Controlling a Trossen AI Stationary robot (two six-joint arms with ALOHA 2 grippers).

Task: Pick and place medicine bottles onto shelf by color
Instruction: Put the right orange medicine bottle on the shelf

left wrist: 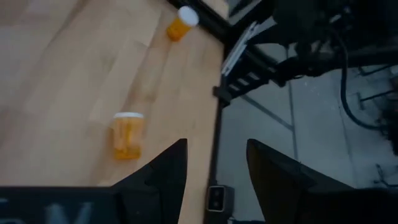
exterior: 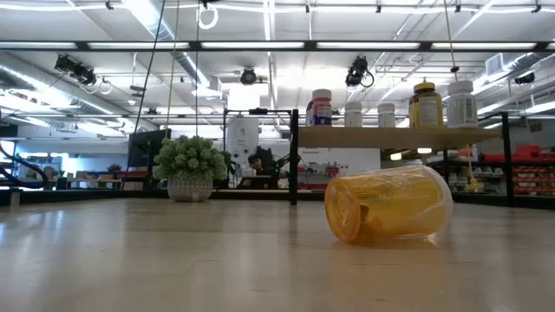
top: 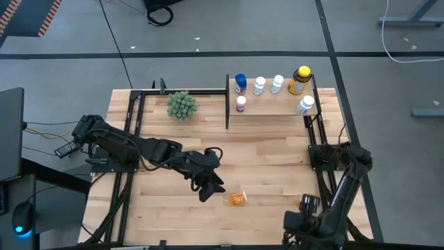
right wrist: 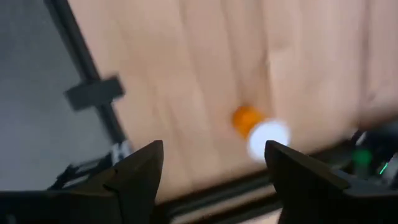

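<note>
Left tool released beside lying orange bottle, right tool spread, second orange bottle seemingly blurred

We are in a large lab or workshop hall: strip ceiling lights, concrete floor, equipment racks.

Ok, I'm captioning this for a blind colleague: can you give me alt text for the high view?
An orange bottle lies on its side on the wooden table, just beside the left gripper, which is open and empty. Six bottles stand on the shelf at the far side, a plant left of it. The right gripper is moving near the near right edge.
</note>
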